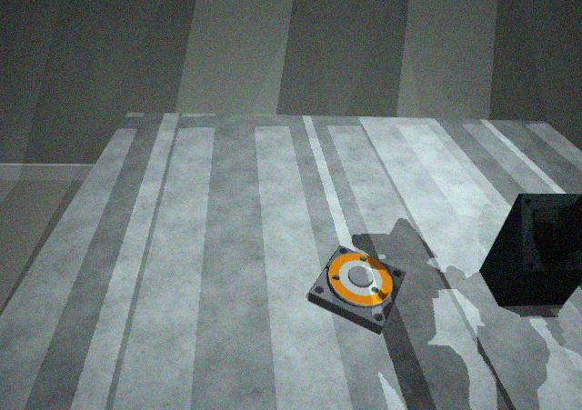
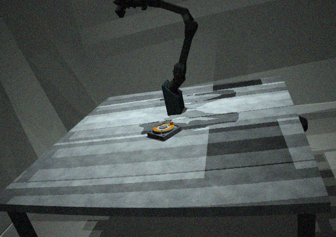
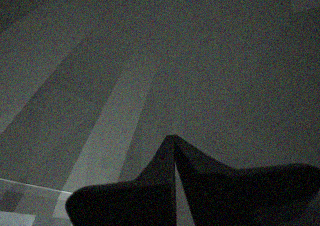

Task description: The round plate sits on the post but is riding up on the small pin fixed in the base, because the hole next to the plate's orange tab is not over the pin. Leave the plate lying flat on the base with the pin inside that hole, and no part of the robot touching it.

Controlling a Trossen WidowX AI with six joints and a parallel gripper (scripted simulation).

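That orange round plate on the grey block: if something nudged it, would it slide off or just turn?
The plate rings a centre post, so a nudge would probably spin it, not slide it off. It looks thin and stiff, likely light. Its raised tab should catch a sideways push from the shut gripper.
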